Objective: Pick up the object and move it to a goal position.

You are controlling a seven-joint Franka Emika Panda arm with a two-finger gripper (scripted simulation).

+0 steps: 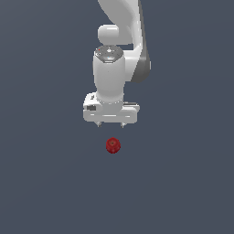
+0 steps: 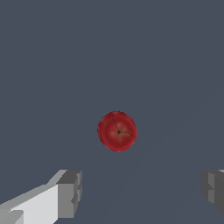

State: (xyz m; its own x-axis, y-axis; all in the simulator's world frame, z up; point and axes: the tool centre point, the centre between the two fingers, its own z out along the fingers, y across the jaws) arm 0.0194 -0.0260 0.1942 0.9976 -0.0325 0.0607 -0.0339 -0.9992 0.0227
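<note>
The object (image 1: 113, 145) is a small dark-red roundish lump lying alone on the flat grey surface. In the wrist view the object (image 2: 117, 131) shows from above, with a dark dimple near its middle. My white gripper (image 1: 110, 125) hangs above the surface, just beyond the lump in the exterior view and not touching it. Its two fingers (image 2: 69, 194) stand wide apart with nothing between them, and the lump lies apart from the gap between the tips.
The white arm (image 1: 119, 27) rises behind the gripper to the frame's top edge. Nothing else stands on the grey surface (image 1: 183, 183).
</note>
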